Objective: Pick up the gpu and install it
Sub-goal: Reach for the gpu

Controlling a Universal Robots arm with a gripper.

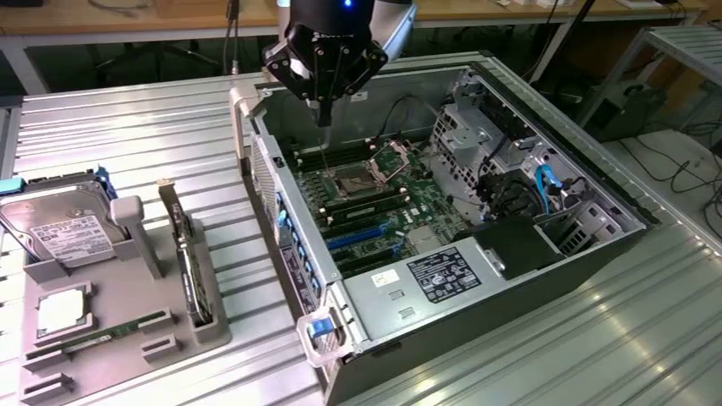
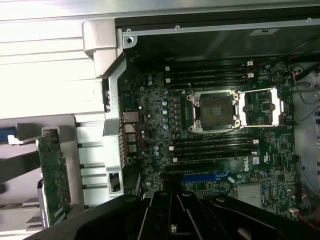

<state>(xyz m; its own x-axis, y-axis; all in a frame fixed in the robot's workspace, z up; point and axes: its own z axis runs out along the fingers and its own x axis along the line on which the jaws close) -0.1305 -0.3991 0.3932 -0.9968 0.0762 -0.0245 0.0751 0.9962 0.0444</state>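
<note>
The claw [image 1: 324, 117] hangs clenched and empty over the open computer case [image 1: 508, 338]. It is well apart from the gpu [image 1: 186, 254], which stands on edge in a grey holder [image 1: 124, 355] by the bench's [image 1: 135, 127] edge, on the exterior view's left.

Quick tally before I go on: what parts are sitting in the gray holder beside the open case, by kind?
In the gray holder:
hard drive: 1
gpu: 1
RAM stick: 1
processor chip: 1
Total: 4
</note>
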